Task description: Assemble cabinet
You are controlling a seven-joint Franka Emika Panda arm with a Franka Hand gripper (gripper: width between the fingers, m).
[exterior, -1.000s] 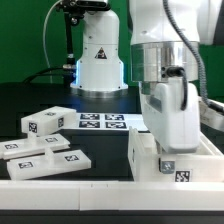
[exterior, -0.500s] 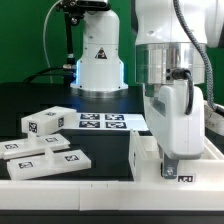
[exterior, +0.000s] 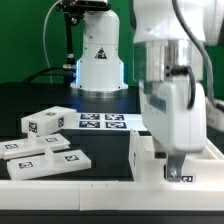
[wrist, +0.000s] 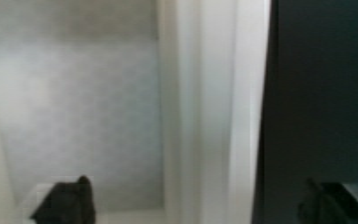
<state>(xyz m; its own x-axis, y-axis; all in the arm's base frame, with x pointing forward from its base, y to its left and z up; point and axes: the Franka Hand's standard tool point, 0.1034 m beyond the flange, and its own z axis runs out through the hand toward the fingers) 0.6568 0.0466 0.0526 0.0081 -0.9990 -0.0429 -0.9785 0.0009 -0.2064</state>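
Note:
The cabinet (exterior: 146,156), a white box with a small tag on its front, stands at the front of the exterior view's right. My gripper (exterior: 175,168) points down over its front wall, and the arm hides much of the box. In the wrist view a white upright wall of the cabinet (wrist: 211,100) runs between my two dark fingertips (wrist: 62,200). The jaws stand apart on either side of that wall and do not touch it. My gripper (wrist: 202,203) is open. A white inner face lies on one side of the wall and the dark table on the other.
Several loose white tagged panels lie at the exterior view's left: one block (exterior: 46,122) behind and flat pieces (exterior: 42,158) in front. The marker board (exterior: 105,121) lies mid-table. The white robot base (exterior: 98,62) stands at the back.
My gripper has hardly moved along the cabinet's front wall. The loose panels have not moved.

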